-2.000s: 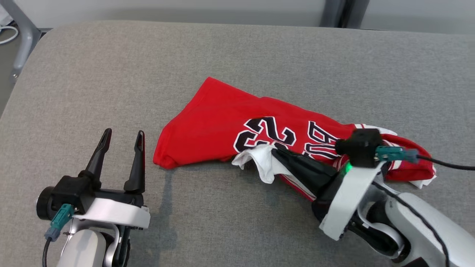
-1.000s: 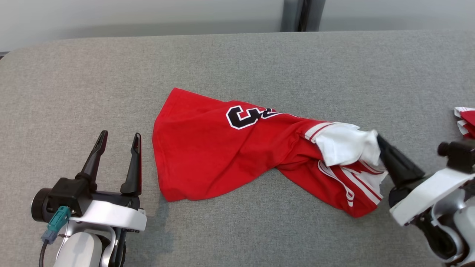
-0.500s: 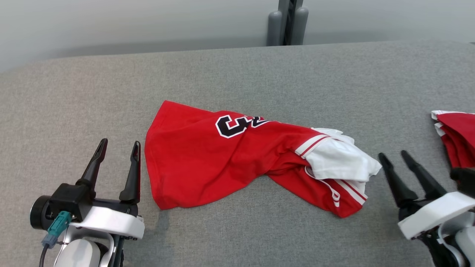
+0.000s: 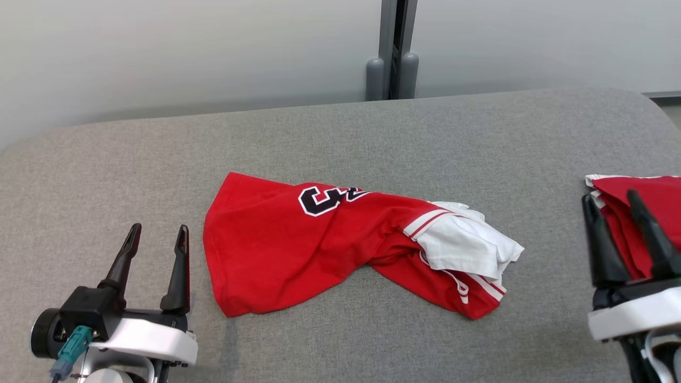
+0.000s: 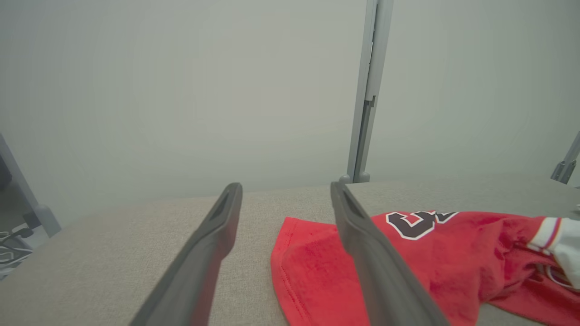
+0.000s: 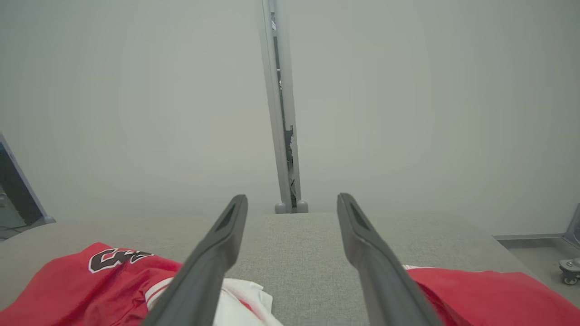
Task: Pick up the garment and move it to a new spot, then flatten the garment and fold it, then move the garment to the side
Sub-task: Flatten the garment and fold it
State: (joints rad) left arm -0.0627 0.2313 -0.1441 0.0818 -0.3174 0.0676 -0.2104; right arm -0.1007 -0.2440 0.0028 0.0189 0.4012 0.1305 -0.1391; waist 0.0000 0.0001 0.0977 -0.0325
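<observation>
The jersey (image 4: 298,250) lies crumpled on the grey padded table (image 4: 340,133), approx mid-surface, w/ nothing gripping it. Its L end is fairly flat w/ a straight hem. A black-and-white number (image 4: 322,199) shows near the far edge, partly tucked into a fold. The R end is bunched: a white fold (image 4: 463,244) flops over the red, w/ striped trim (image 4: 487,284) just below it. The left gripper (image 4: 159,227) sits at lower L, fingers spread apart, empty, pointing away from the robot. Its inner finger is just beside the jersey's L edge w/ a thin strip of table between in head view. In the L wrist view that finger overlaps the cloth edge, so contact can't be told there. The right gripper (image 4: 609,196) is at lower R, fingers likewise spread, pinching nothing, well apart from the jersey's R end w/ bare table between. Past its fingers a second red garment (image 4: 665,189) w/ white trim lies at the table's R side, cut off by the frame edge. A grey post (image 4: 393,48) stands behind the table's far edge against a pale wall (image 4: 159,53).
</observation>
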